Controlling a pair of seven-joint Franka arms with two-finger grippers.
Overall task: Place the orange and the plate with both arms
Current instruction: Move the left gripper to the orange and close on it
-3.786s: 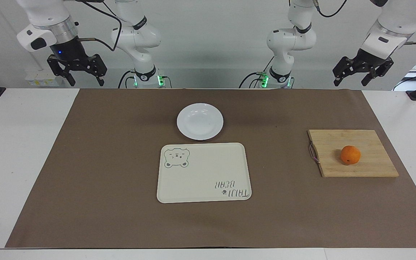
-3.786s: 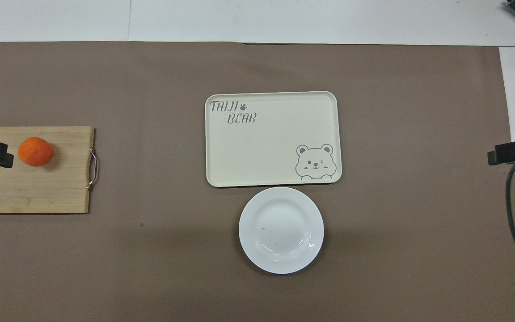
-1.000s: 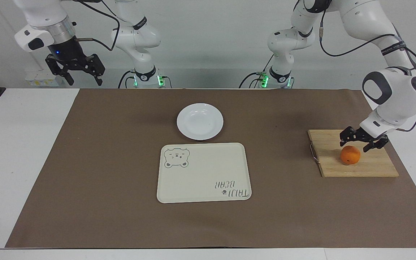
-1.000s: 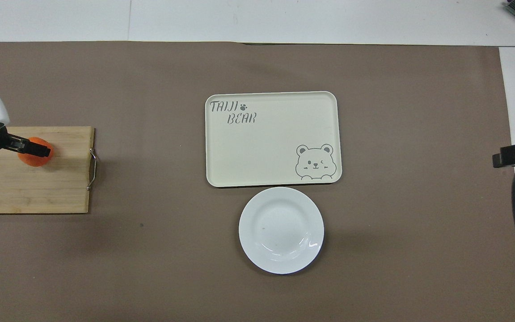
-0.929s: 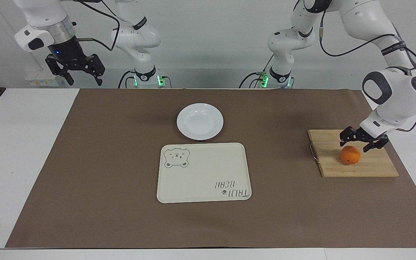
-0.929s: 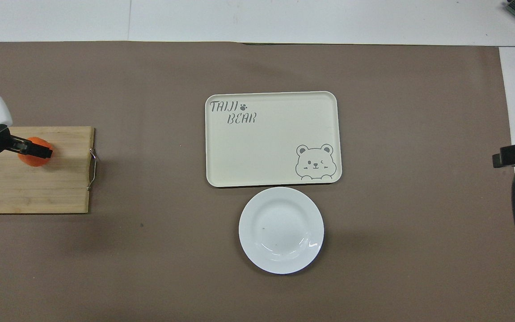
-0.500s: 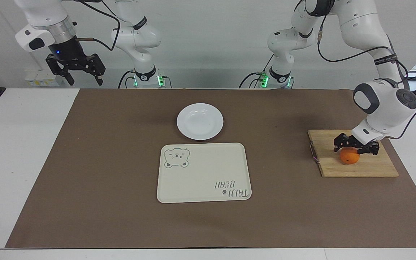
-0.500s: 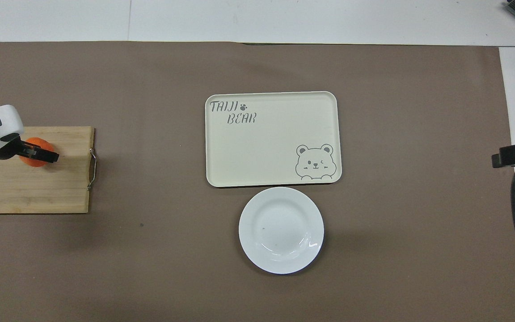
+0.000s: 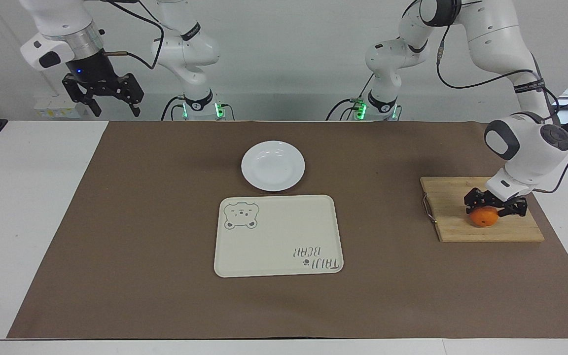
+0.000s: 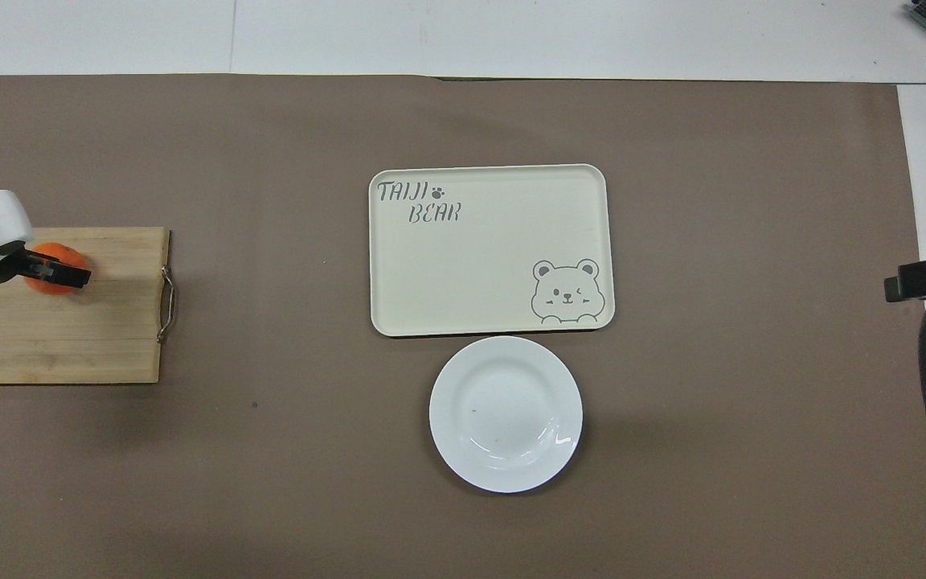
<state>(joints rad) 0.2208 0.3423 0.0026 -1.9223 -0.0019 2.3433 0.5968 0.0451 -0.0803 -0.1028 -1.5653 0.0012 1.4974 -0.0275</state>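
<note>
The orange lies on a wooden cutting board at the left arm's end of the table. My left gripper is down on it, open, one finger on each side of the fruit, and it hides the orange's top. In the overhead view part of the orange shows past the black finger. The white plate sits mid-table, nearer to the robots than the tray. My right gripper hangs open, high over the right arm's end, and waits.
A cream tray with a bear drawing lies next to the plate, farther from the robots. The cutting board has a metal handle on the side toward the tray. A brown mat covers the table.
My left gripper has dropped from its raised start position to astride the orange. The orange has shifted slightly toward the left arm's end of the board. The right arm has not moved.
</note>
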